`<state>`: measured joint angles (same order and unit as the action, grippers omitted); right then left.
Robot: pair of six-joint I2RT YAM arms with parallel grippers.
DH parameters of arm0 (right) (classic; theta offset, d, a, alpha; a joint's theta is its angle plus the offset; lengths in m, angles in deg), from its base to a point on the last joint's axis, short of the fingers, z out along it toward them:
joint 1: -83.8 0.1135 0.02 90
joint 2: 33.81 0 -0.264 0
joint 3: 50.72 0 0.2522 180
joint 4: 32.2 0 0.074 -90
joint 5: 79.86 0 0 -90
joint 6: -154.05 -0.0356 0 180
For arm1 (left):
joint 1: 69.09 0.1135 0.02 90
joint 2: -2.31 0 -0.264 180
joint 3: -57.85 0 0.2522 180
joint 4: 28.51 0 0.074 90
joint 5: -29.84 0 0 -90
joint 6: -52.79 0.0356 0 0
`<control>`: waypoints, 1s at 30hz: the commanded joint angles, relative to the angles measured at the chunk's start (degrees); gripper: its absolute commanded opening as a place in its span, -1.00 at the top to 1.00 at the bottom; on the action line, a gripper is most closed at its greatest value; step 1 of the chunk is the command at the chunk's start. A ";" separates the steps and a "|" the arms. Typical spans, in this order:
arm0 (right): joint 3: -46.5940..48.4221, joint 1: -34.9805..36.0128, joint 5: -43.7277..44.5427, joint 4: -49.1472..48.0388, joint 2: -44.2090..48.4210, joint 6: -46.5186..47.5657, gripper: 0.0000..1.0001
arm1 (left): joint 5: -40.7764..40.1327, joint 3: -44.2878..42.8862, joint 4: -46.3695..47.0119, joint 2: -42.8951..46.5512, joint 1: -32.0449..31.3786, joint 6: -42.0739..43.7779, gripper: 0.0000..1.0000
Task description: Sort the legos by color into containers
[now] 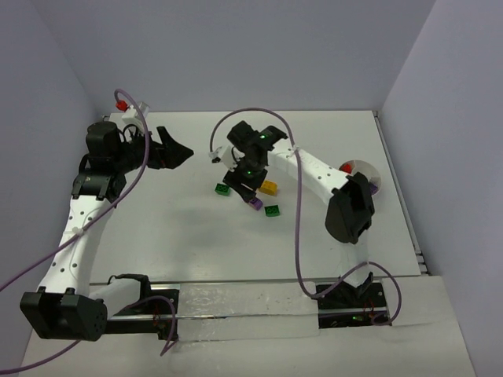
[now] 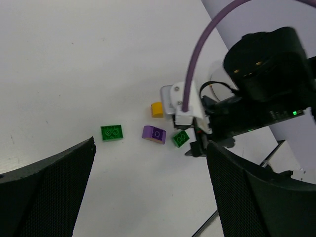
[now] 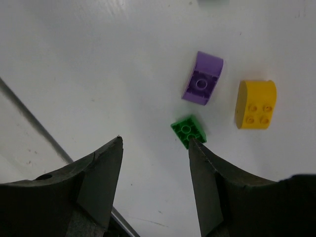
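Looking down from the top camera, we see the right gripper point(image 1: 245, 183) poised over small studded plastic bricks: a yellow rounded brick point(image 1: 269, 187), a purple rounded brick point(image 1: 255, 203), a green square brick point(image 1: 273, 210) and a second green brick point(image 1: 223, 188). The white round divided cup point(image 1: 369, 174) sits well apart, behind that gripper's arm. The left gripper point(image 1: 185, 153) hangs well off from the bricks.

From the left wrist, its jaws stand wide apart and empty, with all four bricks ahead.

From the right wrist, our jaws are spread and hold nothing. The green square brick lies right at one fingertip, with purple and yellow beyond.
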<state>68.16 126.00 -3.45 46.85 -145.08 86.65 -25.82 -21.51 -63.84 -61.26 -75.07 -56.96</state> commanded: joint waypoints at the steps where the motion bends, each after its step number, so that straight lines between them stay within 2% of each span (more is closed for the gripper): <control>1: 8.23 1.85 3.35 -0.42 -6.89 -3.78 -0.24 | 1.12 -3.28 2.58 0.13 1.43 -3.05 -0.99; 5: 13.88 1.94 5.21 0.70 -13.06 -5.19 -0.20 | 0.14 -4.43 0.62 -1.16 1.59 -2.51 -0.98; 10: 15.89 1.88 8.25 0.87 -19.69 -4.90 -0.14 | 0.08 -3.75 1.35 -1.03 1.67 -2.55 -0.99; 21: 15.56 -0.10 12.36 0.10 -24.87 -4.33 -0.19 | 0.29 -2.43 2.84 -1.03 1.67 -3.10 -0.98; 30: 15.66 -0.27 12.61 -0.07 -25.22 -4.41 -0.21 | 0.64 -1.11 3.64 -0.77 1.67 -2.75 -0.98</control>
<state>81.67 125.90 8.56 46.99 -169.97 82.50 -25.63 -22.86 -62.85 -62.44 -73.85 -59.43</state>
